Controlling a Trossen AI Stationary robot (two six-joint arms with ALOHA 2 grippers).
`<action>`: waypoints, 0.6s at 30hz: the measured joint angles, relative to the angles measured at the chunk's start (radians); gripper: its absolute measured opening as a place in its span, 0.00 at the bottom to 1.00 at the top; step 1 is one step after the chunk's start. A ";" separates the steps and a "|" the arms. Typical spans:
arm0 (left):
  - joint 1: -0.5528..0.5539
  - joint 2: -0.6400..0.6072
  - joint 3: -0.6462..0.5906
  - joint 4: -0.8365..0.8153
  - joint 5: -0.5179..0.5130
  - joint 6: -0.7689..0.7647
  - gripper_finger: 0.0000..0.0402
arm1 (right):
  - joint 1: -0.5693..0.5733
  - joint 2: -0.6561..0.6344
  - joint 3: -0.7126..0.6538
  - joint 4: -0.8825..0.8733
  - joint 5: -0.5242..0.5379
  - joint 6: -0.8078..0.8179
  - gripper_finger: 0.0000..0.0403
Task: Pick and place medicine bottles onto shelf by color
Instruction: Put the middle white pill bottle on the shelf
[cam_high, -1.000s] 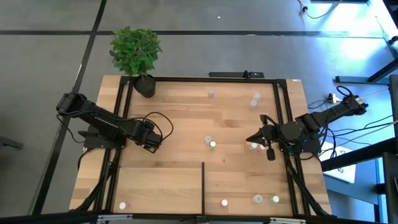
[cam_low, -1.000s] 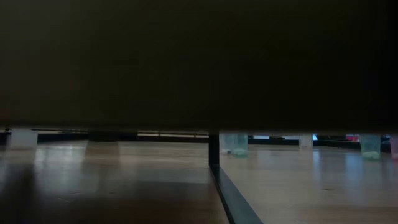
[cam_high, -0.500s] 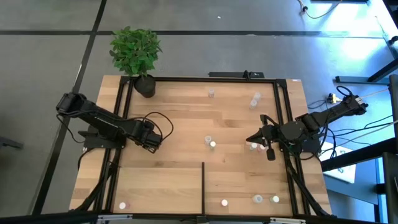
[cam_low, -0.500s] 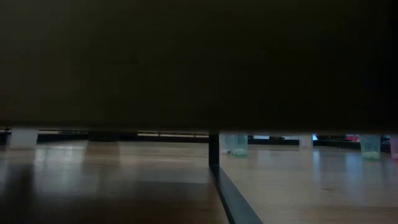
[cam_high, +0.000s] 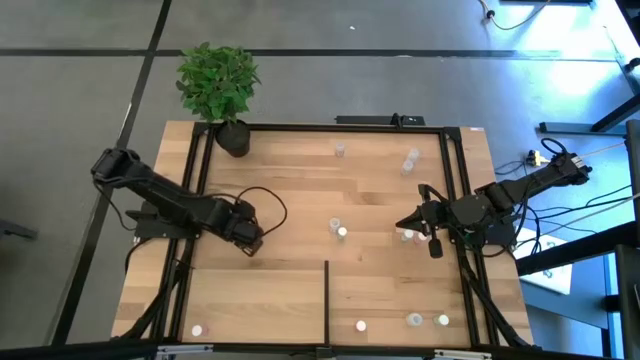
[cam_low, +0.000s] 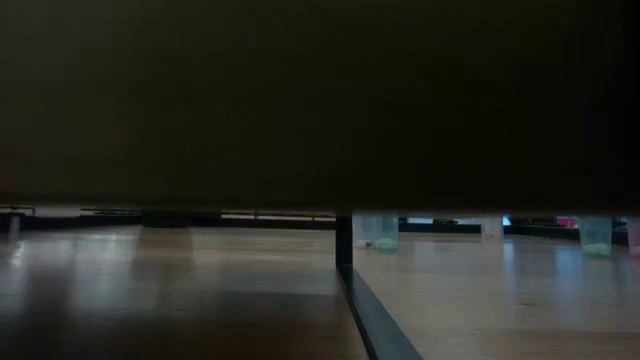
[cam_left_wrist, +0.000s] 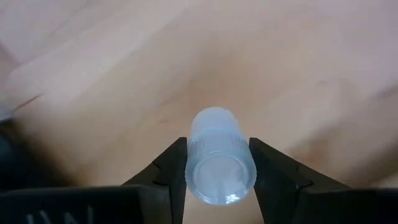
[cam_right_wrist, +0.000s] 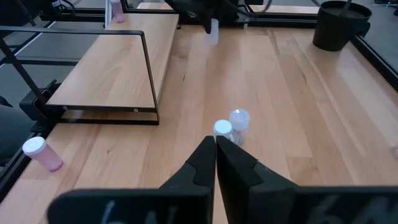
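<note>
Clear bottle (cam_left_wrist: 219, 155): now pinched between left gripper (cam_left_wrist: 217, 163) fingers, off the table, beside the shelf (cam_high: 255, 295).
Change: jaws just closed; carry comes next.
Right gripper (cam_right_wrist: 215, 148): shut, empty, waiting.

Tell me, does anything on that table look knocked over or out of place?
One bottle stands upright near the table's edge rail, and the pair ahead of the right gripper stands upright. The left gripper holds another bottle. Nothing looks spilled or broken.
</note>
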 joint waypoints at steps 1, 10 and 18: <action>-0.015 0.000 0.014 -0.001 -0.009 0.000 0.33 | 0.000 0.000 0.000 0.000 0.000 0.000 0.04; -0.149 0.000 0.164 0.003 -0.098 -0.012 0.33 | 0.000 0.000 0.000 0.000 0.000 0.000 0.04; -0.271 -0.001 0.274 0.005 -0.187 0.018 0.33 | 0.000 0.000 0.000 0.000 0.000 0.000 0.04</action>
